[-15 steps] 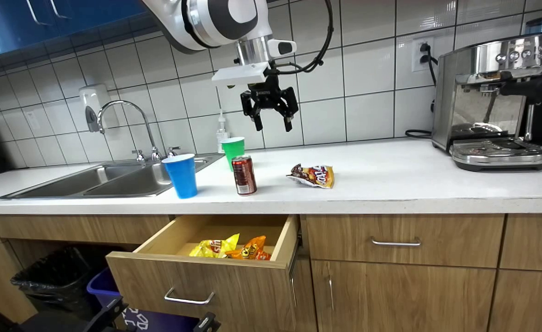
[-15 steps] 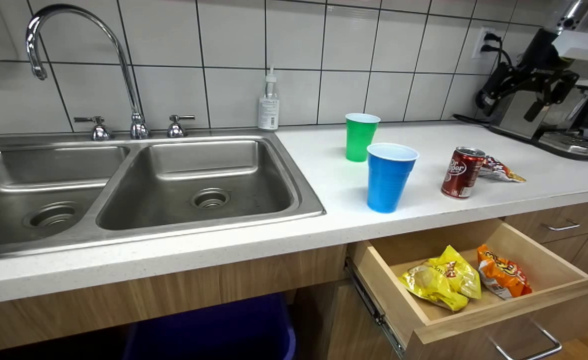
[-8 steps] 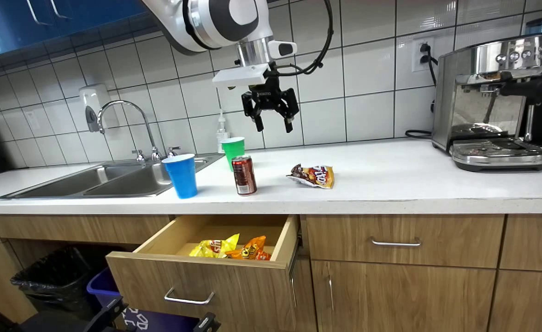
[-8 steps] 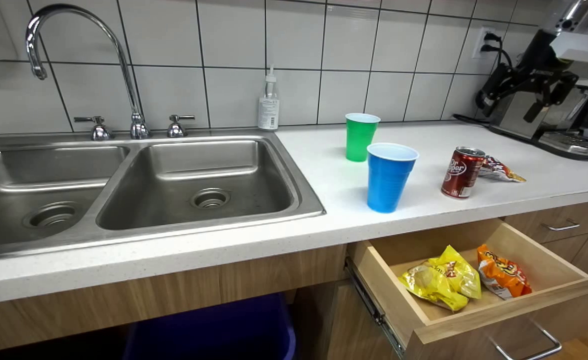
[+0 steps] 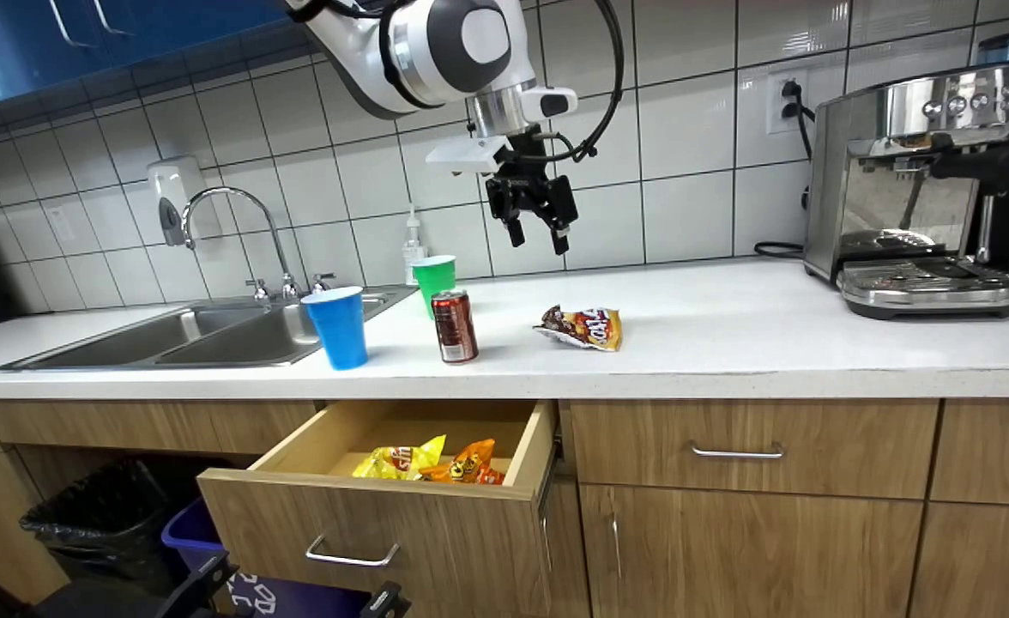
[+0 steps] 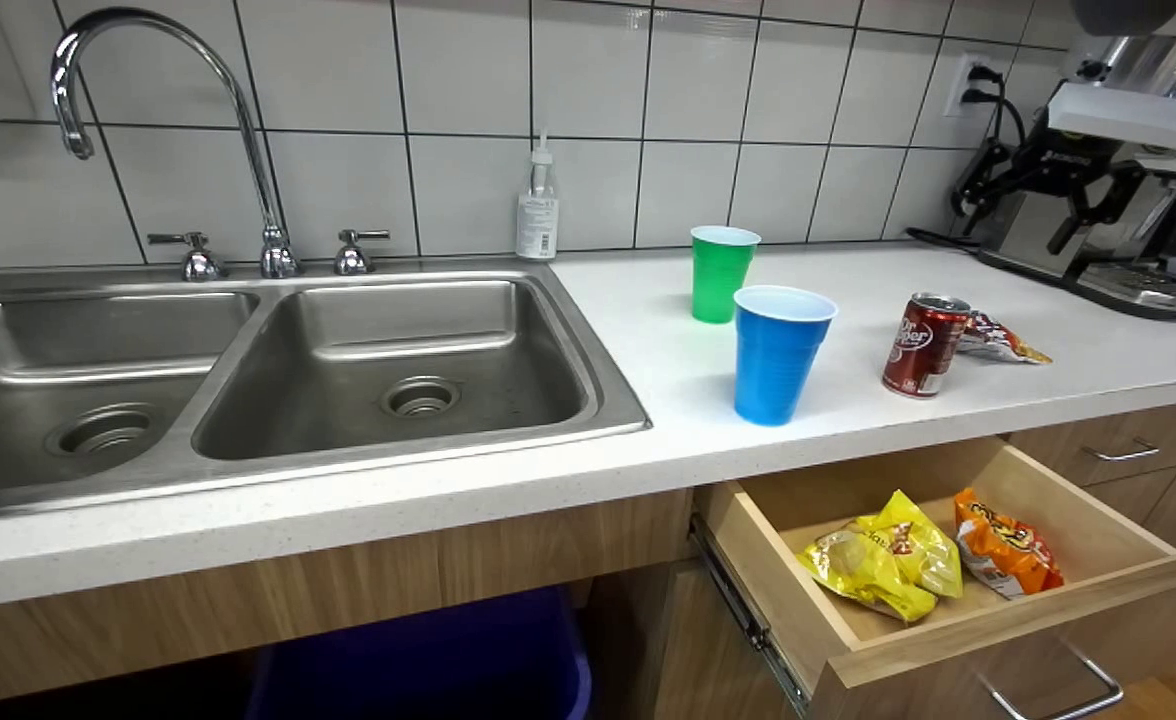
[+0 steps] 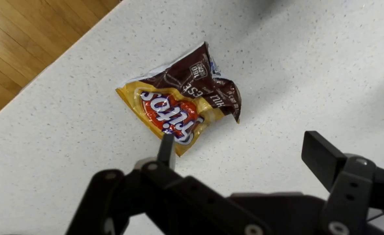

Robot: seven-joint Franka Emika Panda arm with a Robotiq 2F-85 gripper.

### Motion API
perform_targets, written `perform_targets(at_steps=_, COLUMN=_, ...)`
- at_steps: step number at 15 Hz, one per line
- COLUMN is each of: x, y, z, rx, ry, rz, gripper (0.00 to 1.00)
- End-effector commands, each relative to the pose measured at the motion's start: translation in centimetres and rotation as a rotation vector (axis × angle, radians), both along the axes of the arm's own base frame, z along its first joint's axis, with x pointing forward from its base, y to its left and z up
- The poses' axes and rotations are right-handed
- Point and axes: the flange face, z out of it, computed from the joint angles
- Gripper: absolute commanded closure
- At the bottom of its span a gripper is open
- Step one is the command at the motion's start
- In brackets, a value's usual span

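Our gripper (image 5: 539, 243), wide and empty, has just shifted and turned, bringing us, we judge, nearer the Fritos bag (image 7: 175, 104).

Classed as a kitchen.
Evidenced by sink (image 6: 398, 330) with tap (image 6: 252, 140) set in counter (image 5: 728, 322), drawers (image 5: 642, 446) below, tiles (image 5: 685, 137) behind, cabinets (image 5: 170, 26) above, coffee machine (image 5: 908, 202) on top.

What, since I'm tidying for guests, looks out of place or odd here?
The drawer under the countertop stands pulled open, exposing a yellow snack bag and an orange snack bag, while the adjacent drawer is shut. The Fritos bag on the countertop looks crumpled, its brown end puckered; I can't tell whether it's open.
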Motion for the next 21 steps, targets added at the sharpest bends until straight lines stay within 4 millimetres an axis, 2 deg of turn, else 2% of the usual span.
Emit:
perform_targets(at_steps=1, x=2.7, y=-1.6, z=-0.8, rx=0.003, ry=0.025, rz=-0.137, gripper=0.00)
perform_targets(at_steps=7, x=5.2, y=-2.3, z=-3.1, rx=0.035, ry=0.109, rz=-0.267, gripper=0.00)
perform_targets(at_steps=12, x=6.4, y=-2.6, z=-4.6, rx=0.041, ry=0.162, rz=-0.356, gripper=0.00)
perform_targets(at_steps=21, x=6.3, y=-4.0, z=-6.8, rx=0.039, ry=0.165, rz=-0.427, gripper=0.00)
